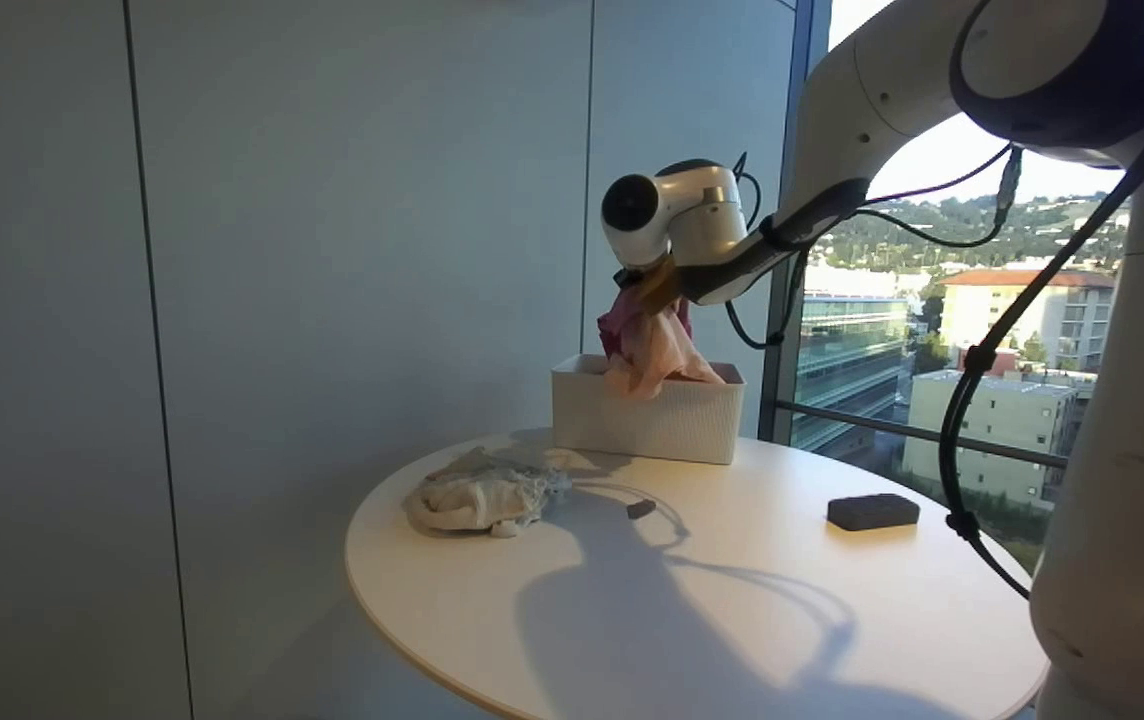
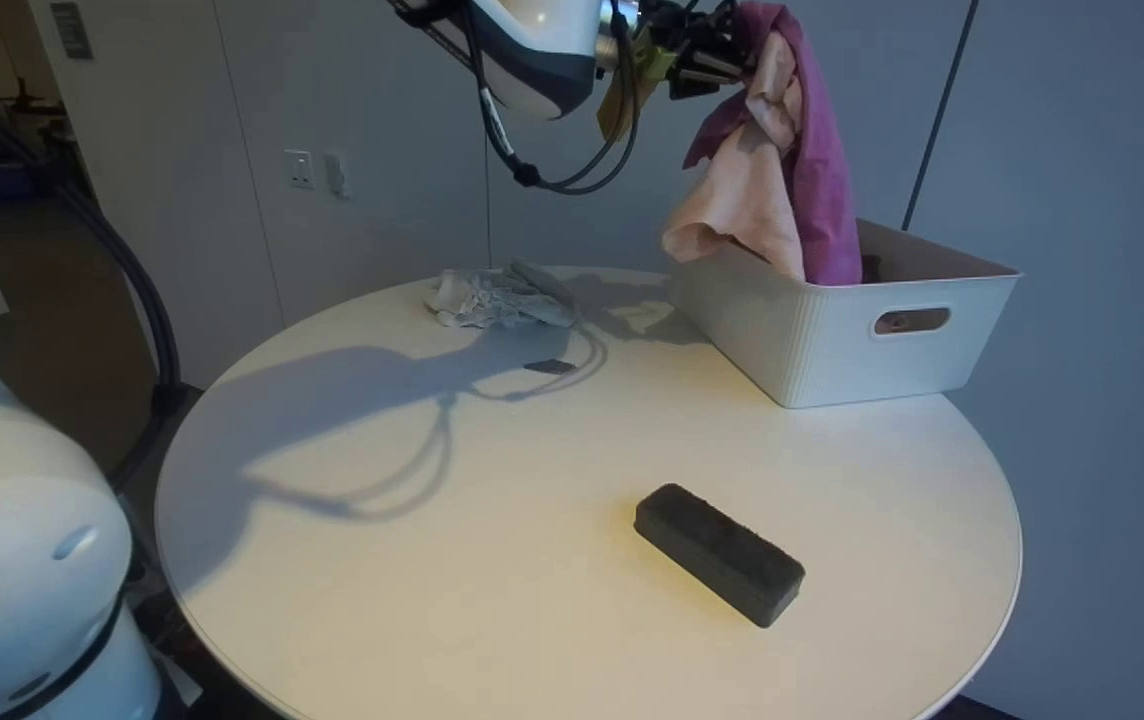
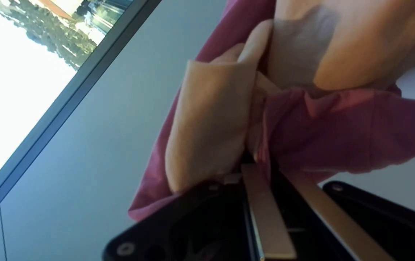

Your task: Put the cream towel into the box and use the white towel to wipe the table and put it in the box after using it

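One gripper (image 3: 271,170) holding pink cloth (image 2: 820,170); one box (image 1: 647,422).

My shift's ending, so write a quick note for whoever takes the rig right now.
Gripper: jaws shut on the pink-and-purple cloth.
Where: that cloth hangs down to the box; the pale crumpled cloth, one piece or several, lies on the table, where a dark block also sits.
Done: cloth held at the box, not yet released. Any wiping: can't tell.
Left: probably drop it in, then wipe with the pale crumpled cloth and box that too. Colours don't match the task's wording cleanly; confirm which cloth is which.
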Controlling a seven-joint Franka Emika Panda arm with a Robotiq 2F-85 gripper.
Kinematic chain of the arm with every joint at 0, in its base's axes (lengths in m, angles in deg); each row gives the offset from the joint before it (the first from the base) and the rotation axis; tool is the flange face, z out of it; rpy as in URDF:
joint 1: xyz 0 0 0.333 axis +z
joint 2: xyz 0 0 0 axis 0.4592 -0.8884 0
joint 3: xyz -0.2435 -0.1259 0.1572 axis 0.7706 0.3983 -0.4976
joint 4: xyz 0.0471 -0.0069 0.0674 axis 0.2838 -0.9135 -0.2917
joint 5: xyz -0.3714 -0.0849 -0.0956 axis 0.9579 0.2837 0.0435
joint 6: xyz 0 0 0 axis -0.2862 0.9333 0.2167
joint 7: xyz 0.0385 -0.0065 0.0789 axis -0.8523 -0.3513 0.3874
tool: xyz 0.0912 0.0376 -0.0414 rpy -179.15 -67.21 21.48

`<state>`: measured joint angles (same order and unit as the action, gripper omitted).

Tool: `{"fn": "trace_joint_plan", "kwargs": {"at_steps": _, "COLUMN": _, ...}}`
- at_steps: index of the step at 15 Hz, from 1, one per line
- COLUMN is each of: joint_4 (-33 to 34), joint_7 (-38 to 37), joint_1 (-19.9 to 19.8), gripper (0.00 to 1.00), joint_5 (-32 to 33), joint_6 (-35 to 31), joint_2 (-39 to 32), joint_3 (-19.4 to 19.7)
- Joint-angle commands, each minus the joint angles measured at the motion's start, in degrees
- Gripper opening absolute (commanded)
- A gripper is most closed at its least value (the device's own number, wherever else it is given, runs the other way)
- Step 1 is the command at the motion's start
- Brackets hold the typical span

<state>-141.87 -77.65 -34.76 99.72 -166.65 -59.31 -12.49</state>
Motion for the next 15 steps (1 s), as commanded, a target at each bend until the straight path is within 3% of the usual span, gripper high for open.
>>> {"fn": "trace_joint_plan", "kwargs": {"at_steps": 1, "joint_4": 5.21, "joint_7": -0.98, "joint_1": 0.32, "gripper": 0.08, "joint_5": -1.17, "joint_6": 0.63, "joint_2": -4.43, "joint_3": -0.16}}
{"fn": "trace_joint_plan", "kwargs": {"at_steps": 3, "joint_4": 7.57, "joint_7": -0.11, "joint_1": 0.18, "gripper": 0.09, "joint_5": -3.72, "joint_6": 0.64, "joint_2": -6.65, "joint_3": -0.21}}
{"fn": "trace_joint_plan", "kwargs": {"at_steps": 4, "joint_4": 8.28, "joint_7": 0.38, "joint_1": 0.11, "gripper": 0.33, "joint_5": -5.39, "joint_6": 0.34, "joint_2": -7.36, "joint_3": -0.27}}
{"fn": "trace_joint_plan", "kwargs": {"at_steps": 6, "joint_4": 9.35, "joint_7": 0.27, "joint_1": 0.02, "gripper": 0.37, "joint_5": -7.14, "joint_6": 0.07, "joint_2": -8.53, "joint_3": -0.30}}
{"fn": "trace_joint_plan", "kwargs": {"at_steps": 11, "joint_4": 7.93, "joint_7": 0.67, "joint_1": -0.23, "gripper": 0.74, "joint_5": -14.63, "joint_6": -2.42, "joint_2": -7.26, "joint_3": -0.32}}
{"fn": "trace_joint_plan", "kwargs": {"at_steps": 15, "joint_4": -0.19, "joint_7": 7.54, "joint_1": 0.34, "gripper": 1.00, "joint_5": -29.08, "joint_6": -8.30, "joint_2": -1.94, "joint_3": -1.52}}
